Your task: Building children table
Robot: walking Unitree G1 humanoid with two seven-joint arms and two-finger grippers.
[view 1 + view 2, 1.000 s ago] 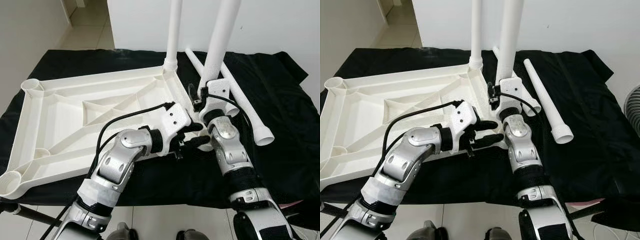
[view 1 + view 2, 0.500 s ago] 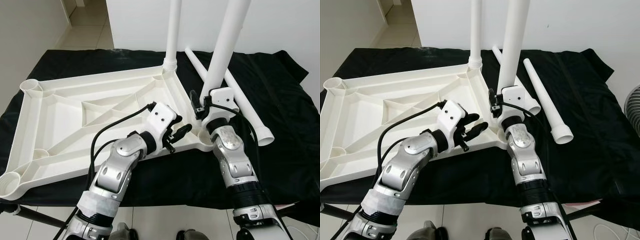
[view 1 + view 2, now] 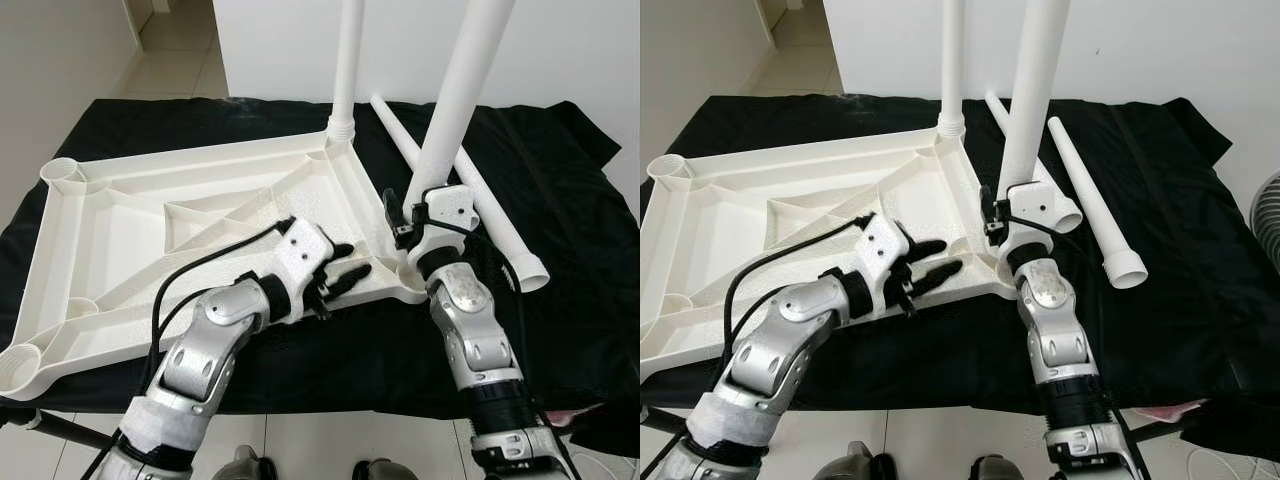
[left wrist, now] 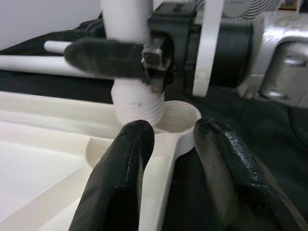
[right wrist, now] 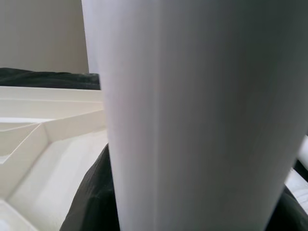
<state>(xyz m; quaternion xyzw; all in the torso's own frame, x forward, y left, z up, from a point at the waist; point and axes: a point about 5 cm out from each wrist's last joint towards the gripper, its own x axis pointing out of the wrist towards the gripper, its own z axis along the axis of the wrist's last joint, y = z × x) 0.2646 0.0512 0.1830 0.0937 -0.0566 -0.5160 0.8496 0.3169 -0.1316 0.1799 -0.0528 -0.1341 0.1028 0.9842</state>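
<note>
A black cloth covers the desk, and on it the white tabletop lies upside down, one leg already standing in its far corner socket. The right gripper is closed around a second leg, holding it upright just beside the near corner socket. The left gripper rests parted over the tabletop's near rim, gripping nothing. Two spare legs lie just right.
</note>
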